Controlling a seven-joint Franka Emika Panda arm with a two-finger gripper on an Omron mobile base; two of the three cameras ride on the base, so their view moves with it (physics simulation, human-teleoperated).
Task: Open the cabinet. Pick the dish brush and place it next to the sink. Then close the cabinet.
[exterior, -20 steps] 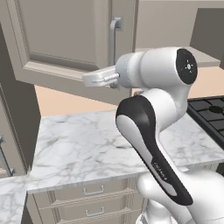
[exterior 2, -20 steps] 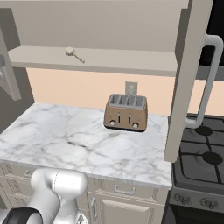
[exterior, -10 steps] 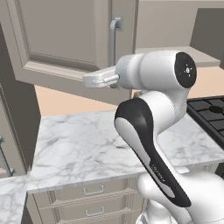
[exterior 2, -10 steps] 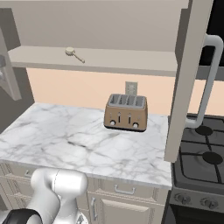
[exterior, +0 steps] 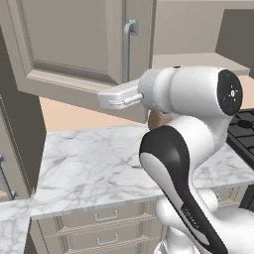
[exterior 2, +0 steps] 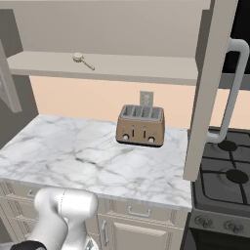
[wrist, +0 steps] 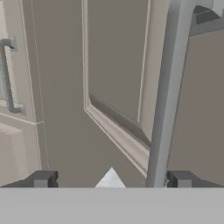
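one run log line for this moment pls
phase: cabinet doors open | end effector: open, empty, by door | dish brush: on cabinet shelf | toaster: on counter

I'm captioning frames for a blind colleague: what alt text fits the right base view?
A small dish brush lies on the open cabinet shelf above a marble counter, where a brown toaster stands against the wall. The right cabinet door stands swung open beside a black stove.

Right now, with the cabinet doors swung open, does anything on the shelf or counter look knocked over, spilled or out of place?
Nothing stands out. The dish brush lies flat on the cabinet shelf, and the toaster stands upright on the counter with no spill around it. The gripper is open in front of a door, holding nothing.
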